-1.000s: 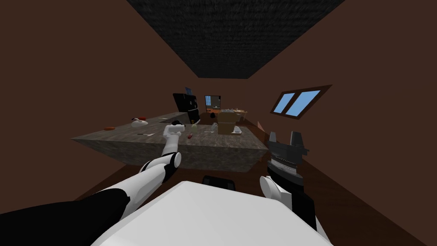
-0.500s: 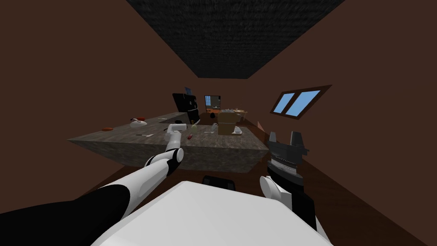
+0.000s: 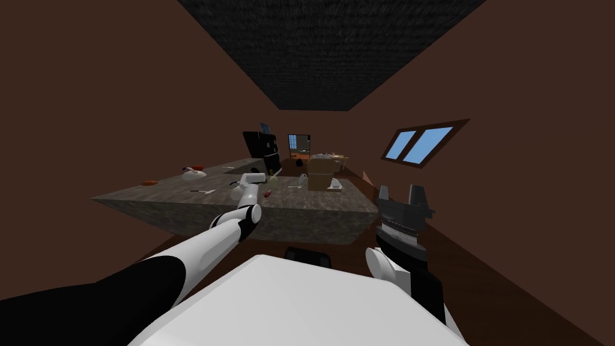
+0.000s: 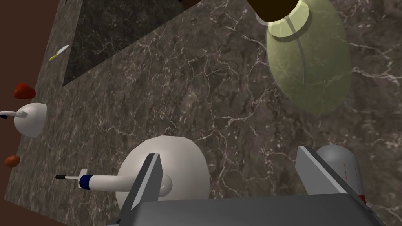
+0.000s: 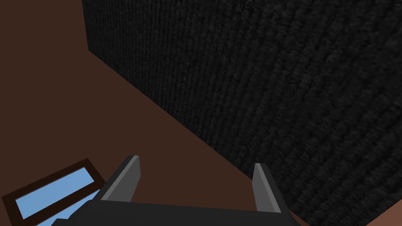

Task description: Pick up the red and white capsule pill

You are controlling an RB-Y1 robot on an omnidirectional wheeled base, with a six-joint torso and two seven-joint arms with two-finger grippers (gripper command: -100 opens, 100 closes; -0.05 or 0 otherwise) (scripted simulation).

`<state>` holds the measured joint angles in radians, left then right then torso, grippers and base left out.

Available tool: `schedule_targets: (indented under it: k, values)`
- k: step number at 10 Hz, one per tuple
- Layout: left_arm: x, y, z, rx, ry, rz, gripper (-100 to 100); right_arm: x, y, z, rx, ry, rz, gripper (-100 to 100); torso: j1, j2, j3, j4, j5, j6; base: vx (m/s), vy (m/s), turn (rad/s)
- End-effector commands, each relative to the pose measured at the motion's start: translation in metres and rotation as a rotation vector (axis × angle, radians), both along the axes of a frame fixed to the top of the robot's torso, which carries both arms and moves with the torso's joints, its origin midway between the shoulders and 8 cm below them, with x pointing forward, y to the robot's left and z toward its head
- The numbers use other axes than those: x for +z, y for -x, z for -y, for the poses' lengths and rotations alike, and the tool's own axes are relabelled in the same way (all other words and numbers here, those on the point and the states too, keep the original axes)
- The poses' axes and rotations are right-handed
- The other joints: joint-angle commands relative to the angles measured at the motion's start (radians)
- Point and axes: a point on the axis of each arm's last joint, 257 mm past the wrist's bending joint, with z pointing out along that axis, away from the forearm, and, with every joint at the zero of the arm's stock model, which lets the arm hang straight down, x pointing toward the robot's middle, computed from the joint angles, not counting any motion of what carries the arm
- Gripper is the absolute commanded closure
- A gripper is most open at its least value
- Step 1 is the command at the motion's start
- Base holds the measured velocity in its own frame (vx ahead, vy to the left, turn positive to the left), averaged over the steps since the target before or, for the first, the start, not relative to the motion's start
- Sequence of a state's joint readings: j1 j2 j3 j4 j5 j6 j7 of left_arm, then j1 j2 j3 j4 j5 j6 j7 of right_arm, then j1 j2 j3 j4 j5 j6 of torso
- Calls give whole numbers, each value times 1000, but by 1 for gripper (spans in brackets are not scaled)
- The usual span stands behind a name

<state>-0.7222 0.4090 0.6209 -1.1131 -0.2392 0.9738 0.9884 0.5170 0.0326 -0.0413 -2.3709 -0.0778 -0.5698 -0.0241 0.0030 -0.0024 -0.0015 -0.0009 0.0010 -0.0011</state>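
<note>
Capsule pill (image 3: 268, 193): small red speck on dark marbled bench (image 3: 312, 201), just right of left gripper (image 4: 229, 155). Left fingers (image 4: 151, 176) spread wide above bench, holding nothing. White rounded pot (image 4: 180, 164) beside one finger. Pale green bottle (image 4: 310, 66) lies farther on. Right gripper (image 3: 402, 193) raised at right, well apart from bench, fingers parted, empty.

The left arm (image 3: 225, 231) stretches forward, and the left hand (image 4: 229, 155) points downward with fingers spread wide. The right arm (image 3: 420, 276) is bent, the right hand (image 3: 401, 190) raised, fingers apart.
</note>
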Motion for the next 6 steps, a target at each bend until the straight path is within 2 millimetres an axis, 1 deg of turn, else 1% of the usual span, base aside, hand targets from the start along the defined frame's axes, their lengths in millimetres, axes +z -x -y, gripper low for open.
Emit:
schedule_targets:
  k: [1,2,3,4,5,6]
  values:
    - [-9,-4,13,15,57,-36,-100,0,0,0,0,0,0,0,0,0,0,0,0,0,37,45,11]
    - [-29,4,18,19,87,-90,-100,0,0,0,0,0,0,0,0,0,0,0,0,0,35,35,-1]
    - [-29,-1,29,27,118,-104,-100,0,0,0,0,0,0,0,0,0,0,0,0,0,39,47,17]
    - [-45,7,33,32,144,-154,-100,0,0,0,0,0,0,0,0,0,0,0,0,0,39,43,2]
    - [-50,9,35,31,149,-165,-100,0,0,0,0,0,0,0,0,0,0,0,0,0,19,19,-5]
    - [-56,9,49,40,185,-202,-100,0,0,0,0,0,0,0,-1,1,1,0,0,0,41,32,23]
